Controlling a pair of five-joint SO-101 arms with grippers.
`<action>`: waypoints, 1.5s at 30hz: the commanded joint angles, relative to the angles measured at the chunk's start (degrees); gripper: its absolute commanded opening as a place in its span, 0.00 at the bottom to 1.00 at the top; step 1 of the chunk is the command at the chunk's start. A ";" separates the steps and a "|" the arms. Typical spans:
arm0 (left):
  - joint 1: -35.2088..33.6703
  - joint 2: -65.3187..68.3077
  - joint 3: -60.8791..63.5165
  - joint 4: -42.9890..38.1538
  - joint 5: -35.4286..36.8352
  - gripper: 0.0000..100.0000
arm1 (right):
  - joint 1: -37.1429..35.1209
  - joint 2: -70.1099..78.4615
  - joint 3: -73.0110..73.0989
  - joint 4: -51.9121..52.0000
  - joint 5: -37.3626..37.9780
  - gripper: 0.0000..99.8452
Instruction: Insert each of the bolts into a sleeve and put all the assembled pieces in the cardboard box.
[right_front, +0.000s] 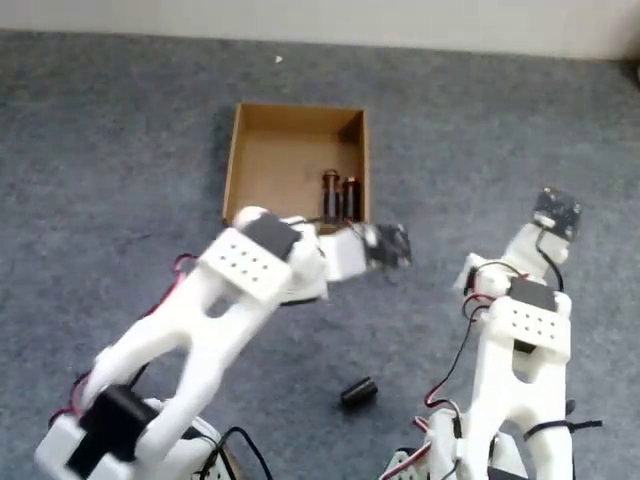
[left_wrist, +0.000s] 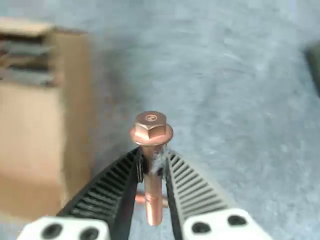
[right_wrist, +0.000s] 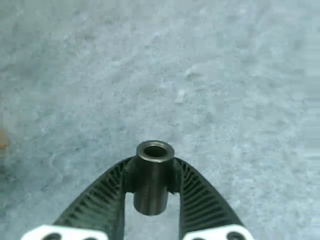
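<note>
Box (right_front: 232, 170), one, open-topped, is recorded in the high view on grey carpet (right_front: 120, 130) at the far side. Two pieces (right_front: 340, 197), dark with copper showing, are counted inside it, side by side in its near right corner as framed there. One loose sleeve (right_front: 359, 391), dark, is found lying on its side on the carpet at the near side, well apart from the box. The left gripper (right_front: 388, 245) is located just outside the box's near right corner; it is blurred there and its load cannot be made out from this view. The right gripper (right_front: 556, 210) is held over the carpet, well apart from the box and from the other gripper.

In the left wrist view, one bolt (left_wrist: 152, 131), copper with a flanged hex head, is seen clamped by its shank between the left gripper's closed fingers. The head stands clear beyond the fingertips. A wall of the box (left_wrist: 30, 125) is noted beside the gripper, with carpet beyond.

In the right wrist view, one sleeve (right_wrist: 151, 182), dark and hollow, is seen clamped between the right gripper's closed fingers. Its open bore is turned toward the camera, and carpet lies beneath.

Count: one bolt held, one sleeve held, one sleeve loose, two pieces boxed.
</note>
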 joint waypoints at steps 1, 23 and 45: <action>-2.68 -6.81 -0.22 -0.88 7.82 0.01 | -5.85 -6.11 -4.53 4.26 -0.70 0.00; -9.89 -40.22 18.42 -8.79 40.62 0.01 | -29.49 -60.09 33.10 -14.99 -0.62 0.00; -9.45 -83.56 57.01 -51.69 60.31 0.01 | -47.08 -69.93 40.57 -15.52 -0.26 0.00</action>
